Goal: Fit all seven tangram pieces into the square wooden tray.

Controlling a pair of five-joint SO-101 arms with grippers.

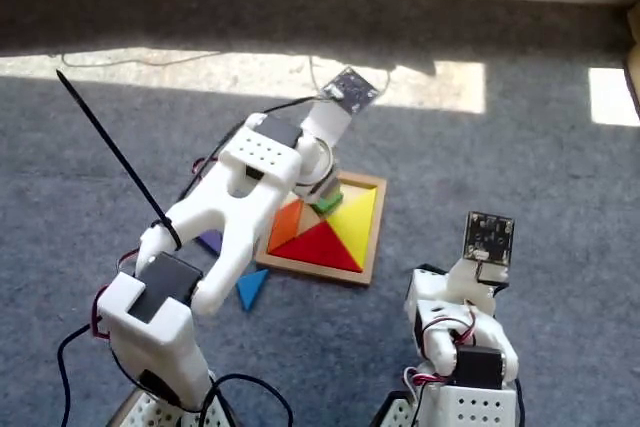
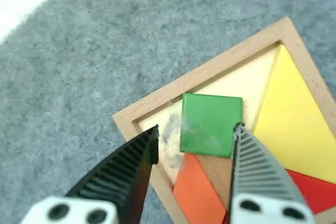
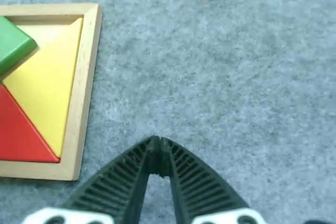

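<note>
The left tool [image 2: 196,128] hung spread wide astride the green square piece [image 2: 210,124], which lay inside the square wooden tray [image 2: 210,69] near one corner beside a yellow triangle [image 2: 294,114], while the right tool [image 3: 157,148] sat pinched together over the grey carpeted surface [image 3: 236,51] beside the tray.

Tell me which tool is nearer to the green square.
Left. The left tool is open above the green square in the tray; the right tool is shut over the carpet, beside the tray.
</note>
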